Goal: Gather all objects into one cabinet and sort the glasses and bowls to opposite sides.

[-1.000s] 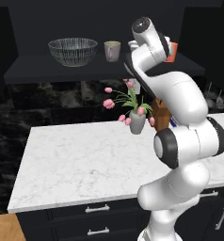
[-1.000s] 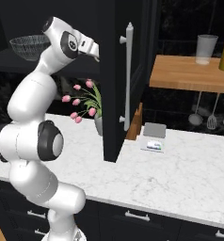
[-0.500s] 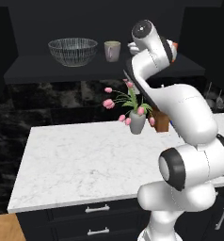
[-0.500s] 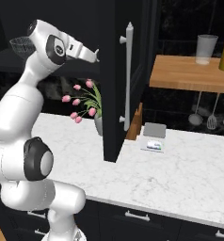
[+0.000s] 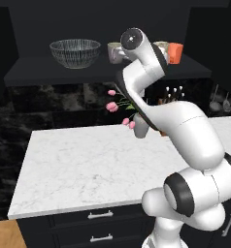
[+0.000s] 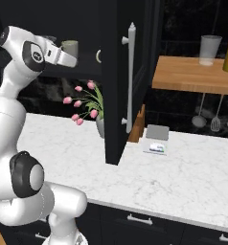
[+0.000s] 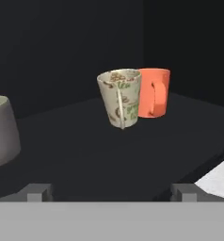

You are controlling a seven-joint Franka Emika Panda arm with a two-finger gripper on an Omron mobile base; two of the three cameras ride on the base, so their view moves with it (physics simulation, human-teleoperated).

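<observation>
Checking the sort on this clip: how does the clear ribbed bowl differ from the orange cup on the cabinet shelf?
The clear ribbed bowl is wide, shallow and see-through; the orange cup is narrow, taller than wide and opaque. The bowl sits at the shelf's left end, the orange cup at its right end, beside the speckled cup. The orange cup has a handle; the bowl has none. Both stand upright on the same dark shelf.

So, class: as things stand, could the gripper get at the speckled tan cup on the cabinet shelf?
Probably yes. The open gripper faces the speckled tan cup across bare shelf. The orange cup sits right beside it, leaving little room on that side.
</observation>
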